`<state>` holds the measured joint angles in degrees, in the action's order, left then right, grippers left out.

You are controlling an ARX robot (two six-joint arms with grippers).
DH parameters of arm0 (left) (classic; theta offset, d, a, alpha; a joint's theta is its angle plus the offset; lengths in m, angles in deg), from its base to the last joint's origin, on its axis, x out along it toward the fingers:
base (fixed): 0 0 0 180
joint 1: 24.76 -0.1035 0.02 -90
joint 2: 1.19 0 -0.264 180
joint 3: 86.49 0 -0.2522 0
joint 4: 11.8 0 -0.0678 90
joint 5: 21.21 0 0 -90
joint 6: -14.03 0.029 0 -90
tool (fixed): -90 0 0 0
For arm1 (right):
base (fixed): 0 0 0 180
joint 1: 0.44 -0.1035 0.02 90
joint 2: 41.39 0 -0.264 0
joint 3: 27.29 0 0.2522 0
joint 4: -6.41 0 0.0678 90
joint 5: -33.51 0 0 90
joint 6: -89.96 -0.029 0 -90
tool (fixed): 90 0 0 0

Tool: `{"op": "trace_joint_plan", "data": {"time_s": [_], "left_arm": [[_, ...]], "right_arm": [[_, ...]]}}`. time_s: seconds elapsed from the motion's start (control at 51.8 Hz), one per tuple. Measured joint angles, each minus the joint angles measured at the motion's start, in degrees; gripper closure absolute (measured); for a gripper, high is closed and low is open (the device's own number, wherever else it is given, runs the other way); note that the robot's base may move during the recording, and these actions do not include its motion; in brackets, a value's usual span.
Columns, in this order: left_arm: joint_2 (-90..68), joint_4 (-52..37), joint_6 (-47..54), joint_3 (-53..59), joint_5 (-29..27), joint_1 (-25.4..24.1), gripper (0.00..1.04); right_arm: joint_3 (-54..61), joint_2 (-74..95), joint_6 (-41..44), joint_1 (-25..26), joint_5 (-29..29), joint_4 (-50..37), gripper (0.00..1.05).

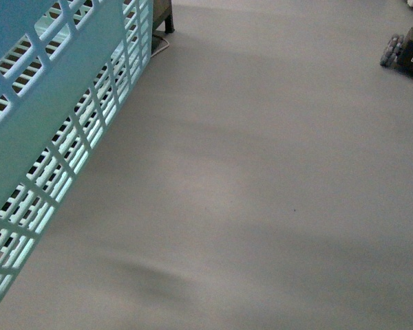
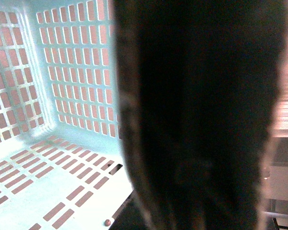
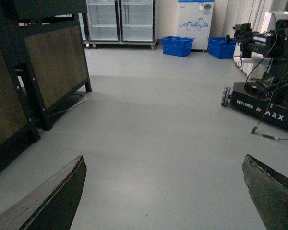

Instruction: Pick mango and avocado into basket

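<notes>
The light teal basket fills the left of the front view, seen from outside along its slotted wall. In the left wrist view the basket's dark handle blocks much of the picture, very close and blurred, with my left gripper shut on it; the fingers themselves are hidden behind it. The basket hangs by it. My right gripper is open over bare grey floor, with nothing between its fingers. The mango is out of view.
A dark wooden shelf unit stands at the left of the right wrist view. Another wheeled robot base with cables sits to the right, also as a black box. Two blue crates and glass-door fridges stand far back.
</notes>
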<state>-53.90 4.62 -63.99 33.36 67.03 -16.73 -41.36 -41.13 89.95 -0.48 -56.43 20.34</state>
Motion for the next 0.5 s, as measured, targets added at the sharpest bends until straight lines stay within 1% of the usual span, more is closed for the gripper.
{"op": "trace_joint_plan", "data": {"time_s": [0.502], "left_arm": [[0.0,0.0,0.0,0.0,0.0,0.0,0.99]], "right_arm": [[0.0,0.0,0.0,0.0,0.0,0.0,0.08]]}}
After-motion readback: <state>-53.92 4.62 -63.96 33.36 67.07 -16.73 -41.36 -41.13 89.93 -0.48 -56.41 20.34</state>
